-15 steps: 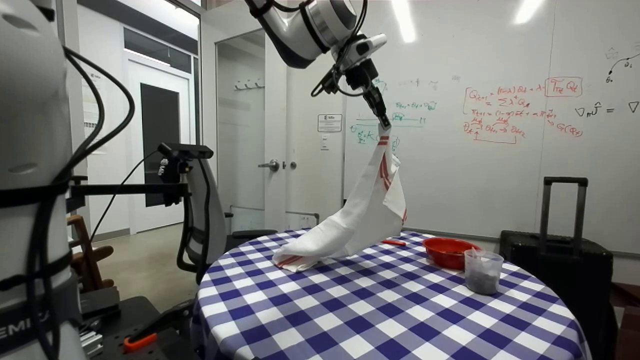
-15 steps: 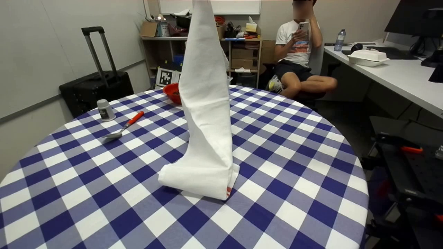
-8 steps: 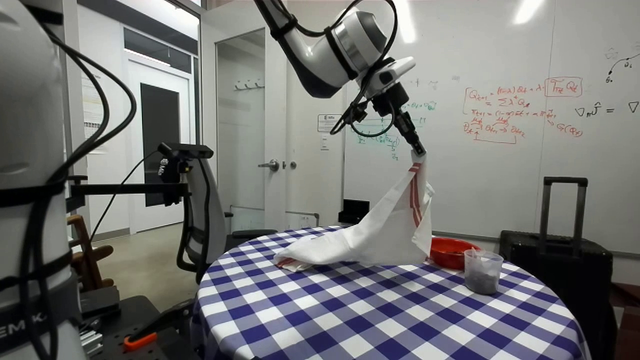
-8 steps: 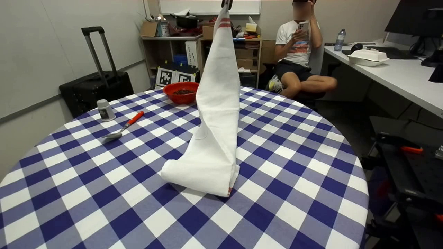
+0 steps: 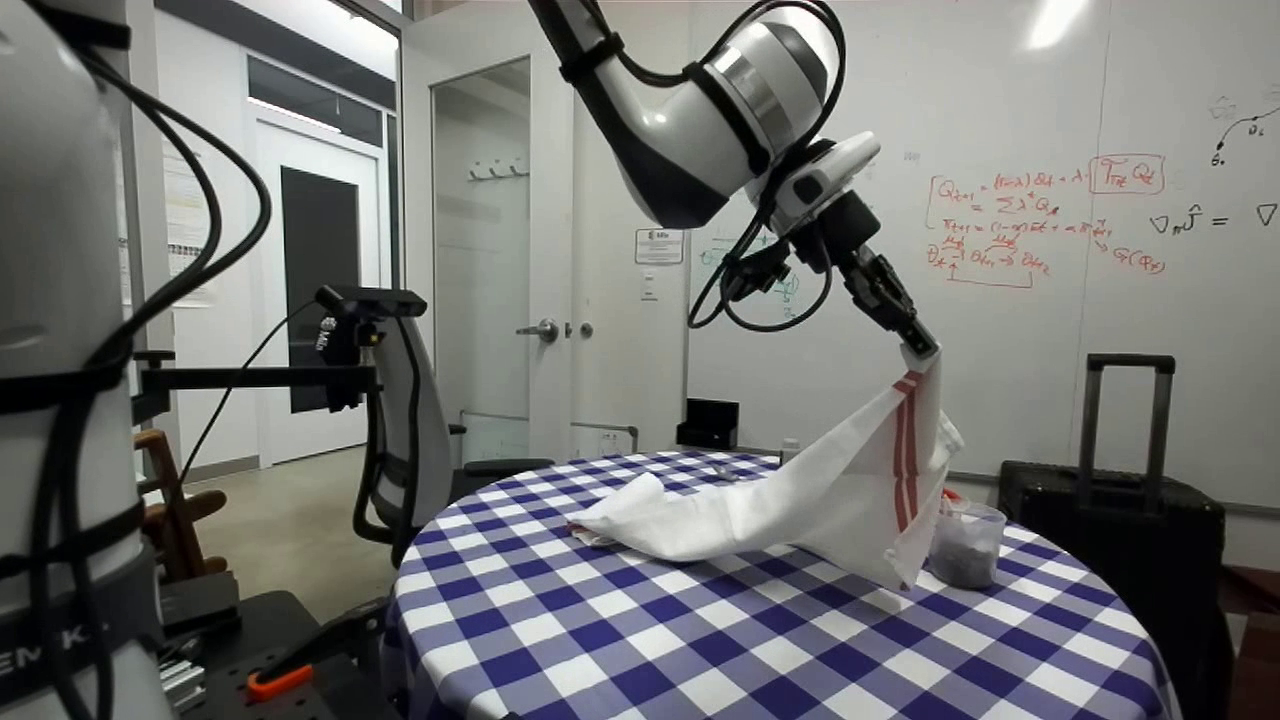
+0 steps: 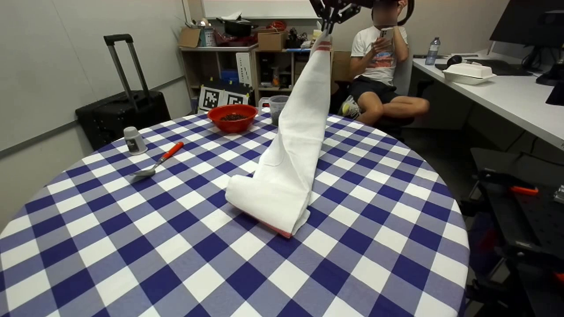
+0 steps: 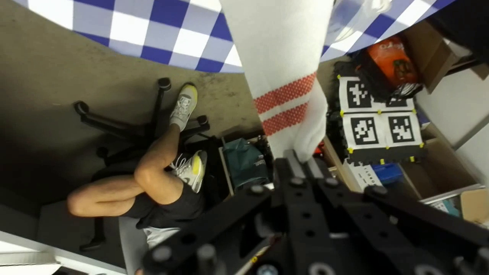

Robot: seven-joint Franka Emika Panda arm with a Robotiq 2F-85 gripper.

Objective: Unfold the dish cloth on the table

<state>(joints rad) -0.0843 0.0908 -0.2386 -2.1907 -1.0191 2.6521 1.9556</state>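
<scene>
Free room runs between the spoon [image 6: 165, 157] and the cloth [image 6: 301, 136], up to the obstructing red bowl [image 6: 233, 127].

A marked-up whiteboard [image 5: 1010, 340] stands near a door [image 5: 485, 270].

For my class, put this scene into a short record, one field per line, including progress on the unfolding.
Cloth: white, red stripes; one end raised, the other on the table
Jaws: shut on the raised end
Table cover: blue-and-white check
Bowl: red, something dark inside
Spoon: red handle, lying on the table
Cup: clear, grey inside; contact with cloth cannot be told
Unfolding: not finished; resting end looks doubled over
</scene>
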